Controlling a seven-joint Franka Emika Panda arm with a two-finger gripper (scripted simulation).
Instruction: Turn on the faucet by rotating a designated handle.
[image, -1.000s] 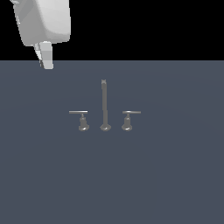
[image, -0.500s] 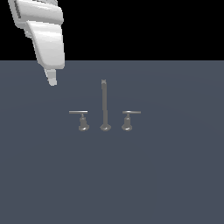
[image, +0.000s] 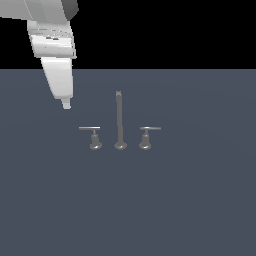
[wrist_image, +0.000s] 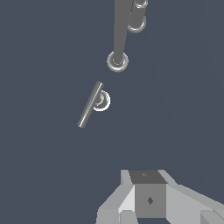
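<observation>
Open grey surface (image: 200, 200) all round the faucet (image: 119, 120), nothing crowding it. Gripper (image: 66, 104) hangs above and toward the exterior view's left of the handle (image: 90, 129), apart from it, holding nothing; jaw opening can't be told.

You have the faucet (image: 119, 131) standing on the flat surface (image: 190, 200): its spout rod (image: 119, 117) sits between two handles. The handle (image: 93, 136) lies toward the exterior view's left, the other handle (image: 146, 136) toward its right. The gripper (image: 66, 104) hangs above and left of the handle, apart from it.
</observation>
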